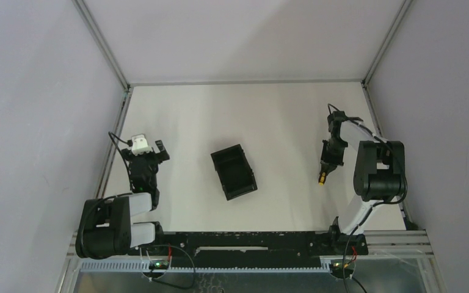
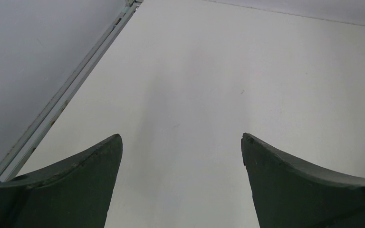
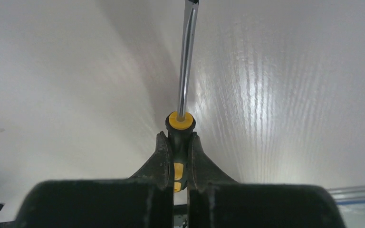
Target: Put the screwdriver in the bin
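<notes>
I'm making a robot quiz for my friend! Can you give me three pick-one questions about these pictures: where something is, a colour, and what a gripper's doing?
1. Where is the bin?
A. in the middle of the table
B. against the far wall
C. on the right arm

2. What colour is the handle of the screwdriver?
A. red
B. yellow and black
C. green

3. What is the left gripper doing?
A. holding the bin
B. squeezing the screwdriver
C. open, holding nothing

Answers: A, the top view shows it mid-table. B, the right wrist view shows yellow and black in the shut right gripper. C, its fingers stand wide apart.
</notes>
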You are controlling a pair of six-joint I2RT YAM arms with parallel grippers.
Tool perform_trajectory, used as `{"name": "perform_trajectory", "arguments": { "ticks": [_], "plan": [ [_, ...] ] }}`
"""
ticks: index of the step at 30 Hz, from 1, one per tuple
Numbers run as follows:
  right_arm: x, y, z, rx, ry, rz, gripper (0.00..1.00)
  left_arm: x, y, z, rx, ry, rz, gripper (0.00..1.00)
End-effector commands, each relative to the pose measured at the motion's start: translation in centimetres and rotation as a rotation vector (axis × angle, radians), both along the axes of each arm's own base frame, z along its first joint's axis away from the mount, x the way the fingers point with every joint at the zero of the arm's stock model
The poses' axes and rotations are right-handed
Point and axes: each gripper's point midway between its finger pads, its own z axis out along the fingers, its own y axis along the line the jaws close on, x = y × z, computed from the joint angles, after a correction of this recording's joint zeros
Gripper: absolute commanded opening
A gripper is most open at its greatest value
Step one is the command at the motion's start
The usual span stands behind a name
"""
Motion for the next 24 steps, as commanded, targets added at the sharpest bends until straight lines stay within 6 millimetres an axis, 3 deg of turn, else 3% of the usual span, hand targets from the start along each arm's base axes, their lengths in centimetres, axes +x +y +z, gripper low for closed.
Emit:
{"name": "perform_trajectory", "arguments": {
  "ticks": [1, 6, 8, 13, 15, 18, 24],
  "plan": [
    [1.7, -0.5, 6.2, -0.047, -0.069, 0.037, 0.00, 1.1, 0.1, 2.4, 0.020, -0.067, 0.002, 1.00],
    [2.3, -0.8, 12.4, -0.104, -0.118, 0.028, 0.00, 1.1, 0.1, 2.4, 0.021, -0.069, 0.003, 1.00],
    [2.4, -1.0, 13.7, -0.122, -0.129, 0.019, 0.00, 1.1, 0.1, 2.4, 0.020, -0.069, 0.003, 1.00],
    [3.0, 1.7, 14.6, -0.103, -0.158, 0.065, 0.00, 1.1, 0.1, 2.5, 0.020, -0.070, 0.002, 1.00],
    [3.1, 3.8, 14.7, -0.092, -0.170, 0.104, 0.00, 1.1, 0.1, 2.4, 0.021, -0.068, 0.002, 1.00],
    [3.5, 8.4, 14.9, -0.059, -0.195, 0.199, 0.00, 1.1, 0.1, 2.4, 0.020, -0.068, 0.002, 1.00],
    [3.1, 20.9, 15.9, 0.078, -0.254, 0.477, 0.00, 1.1, 0.1, 2.4, 0.021, -0.069, 0.001, 1.00]
  ]
}}
